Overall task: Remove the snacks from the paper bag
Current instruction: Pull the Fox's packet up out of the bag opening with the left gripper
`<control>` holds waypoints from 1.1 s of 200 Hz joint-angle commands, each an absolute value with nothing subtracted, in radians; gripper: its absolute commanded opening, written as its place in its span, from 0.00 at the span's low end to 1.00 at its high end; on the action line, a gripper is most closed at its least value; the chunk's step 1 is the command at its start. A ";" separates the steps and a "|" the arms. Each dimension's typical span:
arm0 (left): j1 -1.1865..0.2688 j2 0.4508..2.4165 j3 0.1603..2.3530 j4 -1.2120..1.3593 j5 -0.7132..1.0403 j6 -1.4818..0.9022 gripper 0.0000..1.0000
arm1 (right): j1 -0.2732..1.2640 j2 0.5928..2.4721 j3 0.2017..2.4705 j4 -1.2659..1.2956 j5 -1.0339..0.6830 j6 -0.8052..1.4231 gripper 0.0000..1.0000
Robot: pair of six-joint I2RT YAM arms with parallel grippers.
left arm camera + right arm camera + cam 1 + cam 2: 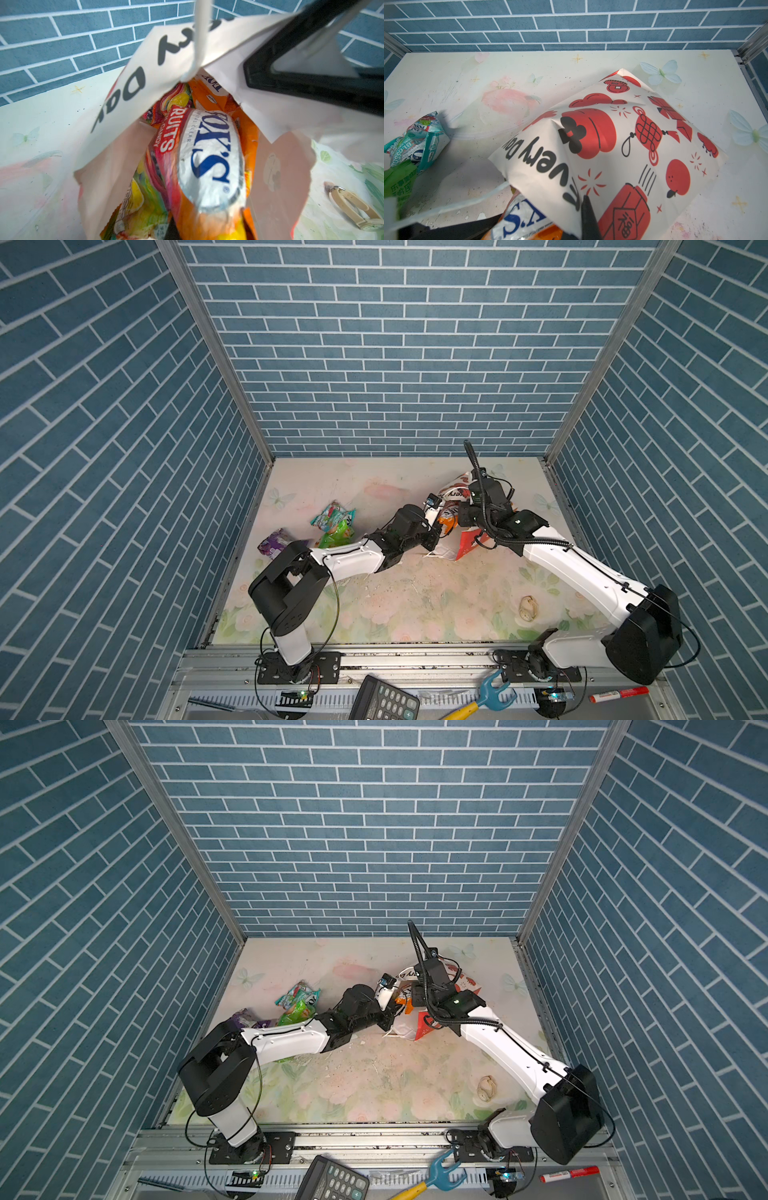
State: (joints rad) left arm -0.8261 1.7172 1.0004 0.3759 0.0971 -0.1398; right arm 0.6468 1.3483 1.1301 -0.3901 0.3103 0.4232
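Top views: three snacks (332, 517) out, 9 o'clock of bag (469, 544); left gripper (441, 531) pinching orange packet (449, 517); right gripper (462, 512) clamping bag rim; more inside.

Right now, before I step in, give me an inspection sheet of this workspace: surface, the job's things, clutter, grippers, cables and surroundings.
Surface: flowery table top, scuffed and speckled.
Job's things: paper bag on its side; orange packet at its mouth, more packets behind; teal packet, green packet and purple packet out on the table.
Clutter: beige watch on the table; calculator, blue-and-yellow tool and red marker on the front ledge.
Grippers: left gripper shut on the orange packet; right gripper shut on the bag's upper edge.
Cables: black hose arching over the right arm; thin cable looping by the left base.
Surroundings: blue brick-pattern walls on three sides.
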 commanded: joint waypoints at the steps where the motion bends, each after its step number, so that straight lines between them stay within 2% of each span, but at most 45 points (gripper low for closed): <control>1: -0.824 1.664 0.988 0.415 0.075 -0.115 0.00 | 0.643 1.350 1.115 -0.417 0.316 0.481 0.00; 61: -0.824 1.611 0.962 0.387 0.001 -0.068 0.00 | 0.643 1.353 1.117 -0.419 0.313 0.482 0.00; 142: -0.824 1.570 0.936 0.390 -0.013 -0.063 0.00 | 0.642 1.364 1.113 -0.416 0.327 0.486 0.00; 220: -0.824 1.416 0.902 0.352 -0.047 -0.045 0.00 | 0.643 1.400 1.113 -0.391 0.336 0.512 0.00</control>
